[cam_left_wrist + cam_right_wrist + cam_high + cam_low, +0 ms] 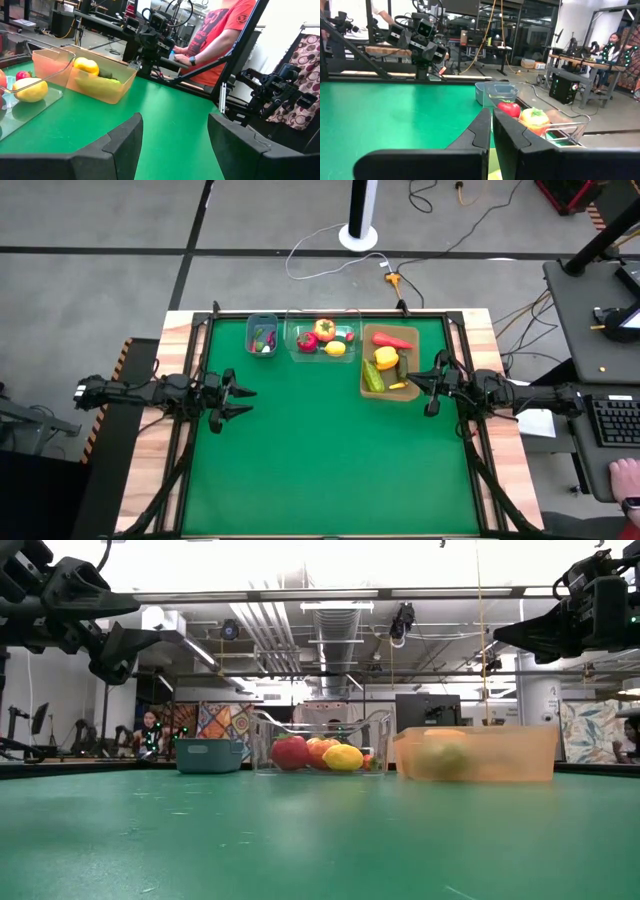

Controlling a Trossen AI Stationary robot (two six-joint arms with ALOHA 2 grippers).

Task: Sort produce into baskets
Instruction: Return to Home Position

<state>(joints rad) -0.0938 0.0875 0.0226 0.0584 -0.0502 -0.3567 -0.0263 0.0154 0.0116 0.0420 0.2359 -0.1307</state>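
— Green table: what is listed along the far edge?
— Blue-grey bin, clear tub, tan tray; the tray's red chilli is laid crosswise.
— Grippers?
— Left gripper is held part-open, empty, at the left edge; right gripper is closed, empty, beside the tray.

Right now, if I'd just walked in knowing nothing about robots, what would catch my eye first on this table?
Probably the bright toy produce against the green table: three containers line its far edge, a small blue-grey bin, a clear tub and a tan tray, all holding colourful pieces. Next, the two dark arms reaching in from either side, the left gripper open over bare mat, the right gripper shut beside the tan tray.
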